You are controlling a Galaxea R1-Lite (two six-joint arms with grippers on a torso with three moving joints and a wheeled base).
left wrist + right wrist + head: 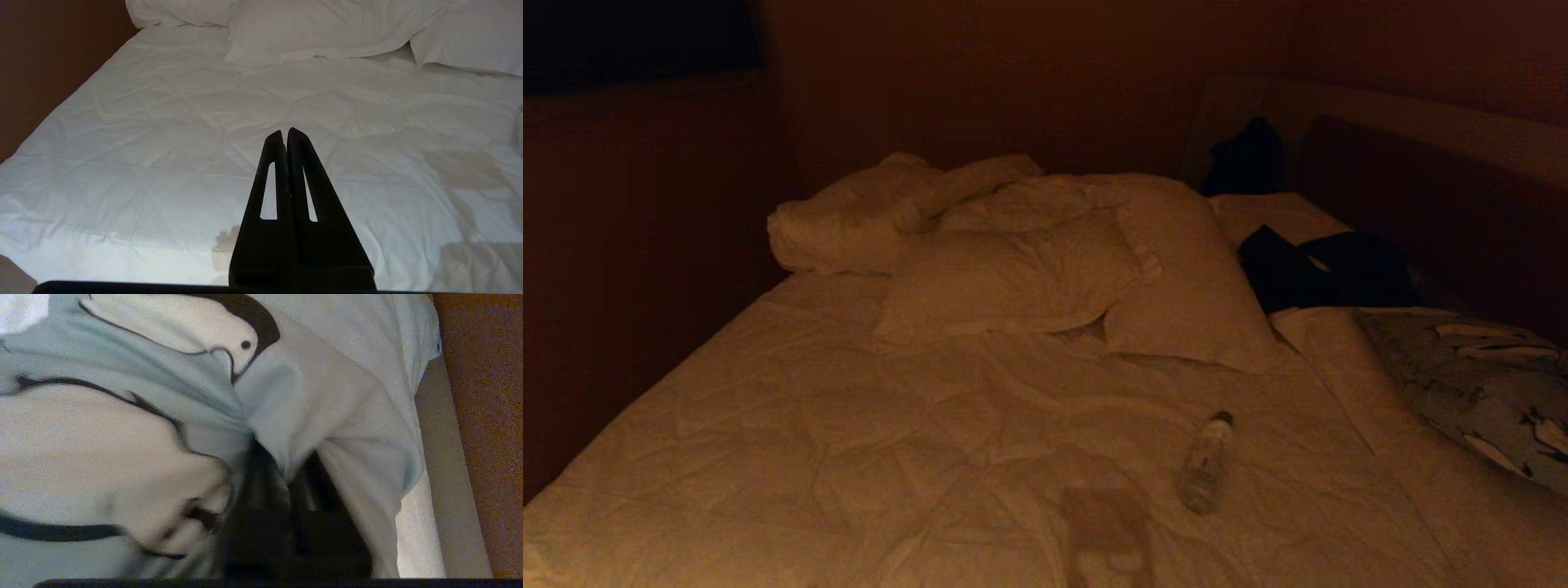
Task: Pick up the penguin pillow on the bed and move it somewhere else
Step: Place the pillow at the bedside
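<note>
The right tool [286, 473] pinches a fold of the penguin pillow [171, 400] between its nearly closed fingers. That pillow lies at the bed's [849, 425] right edge, beside dark clothing [1327, 273]. The left tool [287, 136] hangs closed and empty above the bedding. A bottle [1205, 462] lies mid-bed.

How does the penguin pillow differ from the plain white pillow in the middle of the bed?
The penguin pillow is grey-blue with black-and-white penguins; the plain white pillow has no print. The penguin pillow lies at the bed's right edge, the white one near the middle. The right gripper pinches a fold of the penguin pillow; nothing grips the white one. Both are soft, wrinkled and on the bed.
</note>
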